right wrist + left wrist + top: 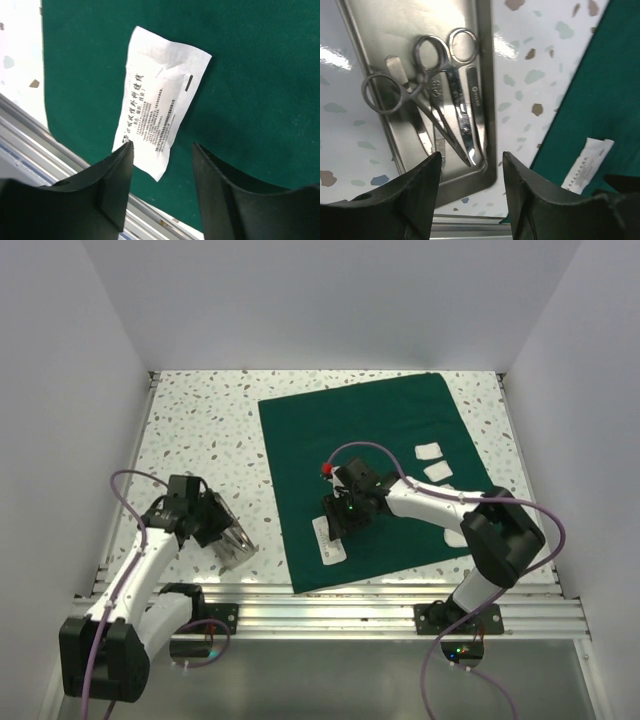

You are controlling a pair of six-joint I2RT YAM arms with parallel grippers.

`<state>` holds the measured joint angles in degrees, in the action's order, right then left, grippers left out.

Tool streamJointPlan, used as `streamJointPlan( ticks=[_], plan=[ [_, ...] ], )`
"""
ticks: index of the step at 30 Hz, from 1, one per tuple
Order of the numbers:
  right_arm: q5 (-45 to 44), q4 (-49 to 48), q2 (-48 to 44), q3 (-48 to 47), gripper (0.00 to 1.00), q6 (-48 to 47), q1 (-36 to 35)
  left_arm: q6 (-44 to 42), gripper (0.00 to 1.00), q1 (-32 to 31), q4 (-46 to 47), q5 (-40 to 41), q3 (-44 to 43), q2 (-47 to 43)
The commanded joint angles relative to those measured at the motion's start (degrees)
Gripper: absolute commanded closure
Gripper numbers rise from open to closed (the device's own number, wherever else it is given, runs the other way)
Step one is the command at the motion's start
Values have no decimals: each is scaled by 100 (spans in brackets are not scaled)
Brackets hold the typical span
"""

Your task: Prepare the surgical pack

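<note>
Now: right arm over the packet, left arm over the tray, neither holding anything.
Dark green matte cloth sheet (380, 430) lies spread flat on the speckled white desk (200, 430), right of centre. Right gripper (162, 148) is released, jaws apart, hovering above the flat white printed paper packet (160, 100) near the cloth's near-left corner; height over it is hard to read from the wrist view. My read: the step is seating that packet. Come straight down, pinch one short edge only, and don't catch the cloth underneath or the sheet wrinkles. Set it further inboard, toward the small white gauze pads (430, 450), so the folds can cover it. Left gripper (471, 156) is also released, above the rectangular steel tray (487, 100) of steel ring-handled instruments (455, 95); take those by the shanks.
</note>
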<state>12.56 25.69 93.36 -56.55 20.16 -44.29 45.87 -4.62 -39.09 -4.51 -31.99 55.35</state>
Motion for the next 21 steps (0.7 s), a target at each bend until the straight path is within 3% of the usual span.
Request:
streamJointPlan(
  ticks=[1, 6, 9, 11, 15, 18, 21],
  plan=[
    [-16, -152, 182, -163, 48, -100, 8, -147, 44, 32, -20, -514, -149, -507],
    [62, -284, 472, -128, 56, -109, 17, -429, 43, 32, 129, -1024, -273, -877],
    [63, -328, 586, -145, 69, -91, 8, -508, 43, 32, 244, -1306, -256, -860],
    [63, -354, 630, -145, 71, -65, 17, -517, 43, 32, 296, -1359, -220, -851],
    [-60, -232, 570, -224, 91, -65, 8, -517, 44, 23, 419, -1508, -141, -851],
    [-192, -65, 385, -329, 100, -74, 8, -517, 43, -12, 726, -1902, -97, -894],
    [-87, 129, 95, -488, 100, -127, 8, -351, 36, -249, 1156, -2150, -36, -939]
  ],
)
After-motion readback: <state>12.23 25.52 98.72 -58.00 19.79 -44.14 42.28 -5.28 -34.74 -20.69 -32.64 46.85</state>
